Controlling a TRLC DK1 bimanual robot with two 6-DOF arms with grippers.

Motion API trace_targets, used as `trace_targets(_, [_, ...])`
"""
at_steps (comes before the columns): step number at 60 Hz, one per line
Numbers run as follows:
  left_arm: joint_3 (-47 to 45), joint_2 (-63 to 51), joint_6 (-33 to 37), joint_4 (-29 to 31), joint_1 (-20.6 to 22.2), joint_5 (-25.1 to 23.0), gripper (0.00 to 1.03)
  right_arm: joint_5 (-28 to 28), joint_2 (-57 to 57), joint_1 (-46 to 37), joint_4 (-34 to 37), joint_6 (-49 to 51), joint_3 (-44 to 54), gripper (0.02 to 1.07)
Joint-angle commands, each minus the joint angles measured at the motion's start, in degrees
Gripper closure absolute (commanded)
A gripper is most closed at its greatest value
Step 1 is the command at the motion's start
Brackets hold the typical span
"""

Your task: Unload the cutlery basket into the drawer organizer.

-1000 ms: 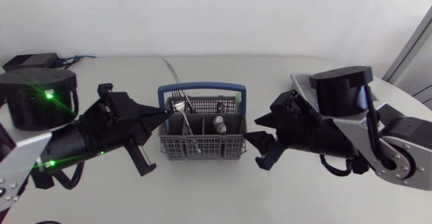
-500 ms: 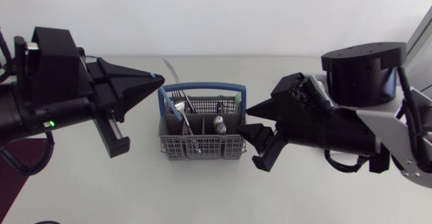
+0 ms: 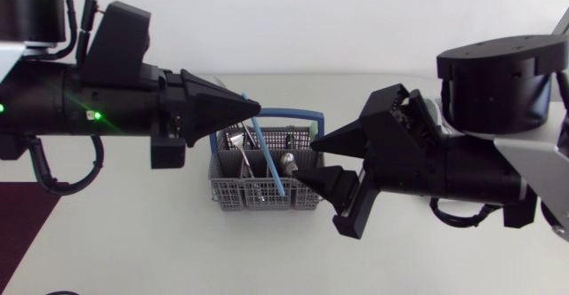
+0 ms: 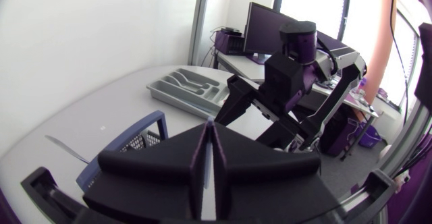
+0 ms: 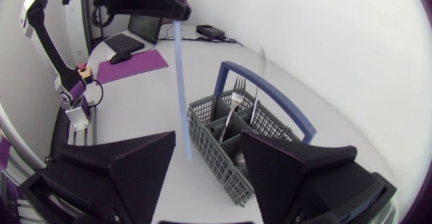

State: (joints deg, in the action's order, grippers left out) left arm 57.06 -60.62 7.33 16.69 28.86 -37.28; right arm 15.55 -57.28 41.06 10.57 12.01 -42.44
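Head view, read together with both wrist views. The pale, matte table (image 3: 133, 242), rounded at its edge, carries all the task's things. The left gripper (image 3: 253, 108) comes in high over the cutlery basket (image 3: 258, 193). Its wedge fingers are pressed together on the top end of a slender light-blue stick (image 3: 271, 166), pinched there so that the piece hangs nearly upright and can come out of its compartment without catching. In the right wrist view the stick's lower end appears clear of the basket rim, though this is a judgement from one angle. The right gripper (image 3: 303, 161) is held well above the table at the basket's right end, beside the blue carrying handle (image 3: 293, 114). Its fingers are spread wide and hold nothing, and it is probably placed there to take the stick from the left gripper. The grey drawer organizer (image 4: 169, 92), which is the destination, lies on the table well apart from the basket and shows only in the left wrist view. The remaining cutlery (image 3: 286, 162) stands in the basket's compartments. A knife (image 4: 66, 150) stands in the basket, its blade rising above the rim.
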Motion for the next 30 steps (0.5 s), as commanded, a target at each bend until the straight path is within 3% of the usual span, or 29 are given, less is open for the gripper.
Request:
trace_targets(1, [2.36,-2.4,-2.94,0.71,-0.91,-1.92,1.0,1.15,-1.08,0.78,0.68,-1.11,-1.25,0.34])
trace_targets(17, [5.17,-7.06,-5.58,1.59,-1.0,-5.53,1.0,1.68,-3.63,1.83,-0.9,-1.38,-1.16,0.34])
trace_targets(30, [6.05,-8.73,-6.37,1.68,-0.39,-5.7,1.0,1.68,-6.09,1.74,-2.83,-1.55,-0.81,0.35])
